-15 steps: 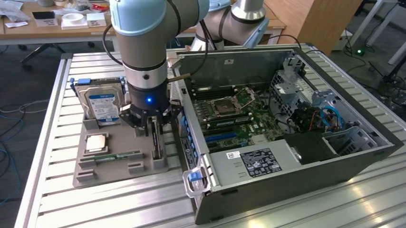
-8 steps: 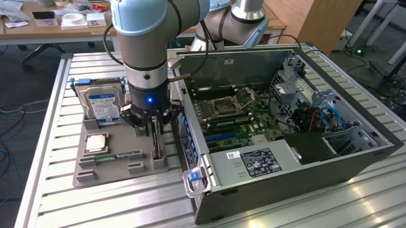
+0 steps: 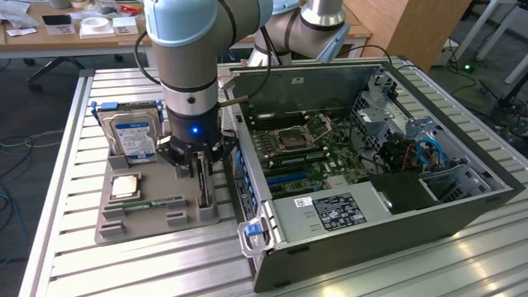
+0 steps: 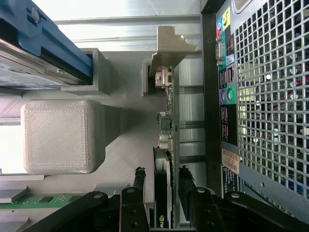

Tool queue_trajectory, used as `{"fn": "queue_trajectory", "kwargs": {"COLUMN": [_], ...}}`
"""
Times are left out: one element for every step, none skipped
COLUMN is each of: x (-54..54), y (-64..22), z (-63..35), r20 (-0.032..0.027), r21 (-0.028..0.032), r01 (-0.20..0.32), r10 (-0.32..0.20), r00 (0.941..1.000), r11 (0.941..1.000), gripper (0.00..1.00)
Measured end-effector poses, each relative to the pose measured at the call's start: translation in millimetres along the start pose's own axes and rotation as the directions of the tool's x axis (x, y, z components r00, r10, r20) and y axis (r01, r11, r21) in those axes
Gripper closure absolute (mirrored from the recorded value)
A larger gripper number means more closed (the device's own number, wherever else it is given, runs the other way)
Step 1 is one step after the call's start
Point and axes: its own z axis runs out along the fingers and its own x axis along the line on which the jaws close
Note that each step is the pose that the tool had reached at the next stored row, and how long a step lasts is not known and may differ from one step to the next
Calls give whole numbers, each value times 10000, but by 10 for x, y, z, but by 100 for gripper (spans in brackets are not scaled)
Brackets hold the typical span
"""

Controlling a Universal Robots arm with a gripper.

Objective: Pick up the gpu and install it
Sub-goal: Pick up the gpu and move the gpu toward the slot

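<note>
Well, in the exterior view the end effector [image 3: 200,168] hung straight over the gpu [image 3: 203,190], which stood on edge in its grey tray [image 3: 115,229] beside the computer case [image 3: 371,235]. From the wrist view, its fingers [image 4: 139,178] straddled the gpu [image 4: 164,121] unclenched, with slim gaps showing; a centred, even squeeze seemed wise.

Blue hard drive label [image 3: 132,139], power supply sticker [image 3: 334,211], no print legible

My gripper [image 4: 161,176] straddles the gpu [image 4: 165,121] with slim gaps, at the tray's [image 3: 148,224] edge beside the computer case [image 4: 256,96]. The case wall crowds one side; the tray's raised block [image 4: 60,135] and hard drive [image 3: 132,137] bound a wider channel opposite.
</note>
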Motion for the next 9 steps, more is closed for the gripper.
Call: {"fn": "queue_trajectory", "kwargs": {"x": [0,0,0,0,0,0,0,0,0], "y": [0,0,0,0,0,0,0,0,0], "z": [0,0,0,0,0,0,0,0,0], "r20": [1,1,0,0,1,0,1,1,0], "r21": [0,0,0,0,0,0,0,-1,0], "r01": [0,0,0,0,0,0,0,0,0], "r10": [0,0,0,0,0,0,0,0,0], "r00": [10000,10000,10000,10000,10000,10000,10000,10000,10000], "r11": [10000,10000,10000,10000,10000,10000,10000,10000,10000], "gripper": [58,60,60,67,67,67,67,67,67]}}
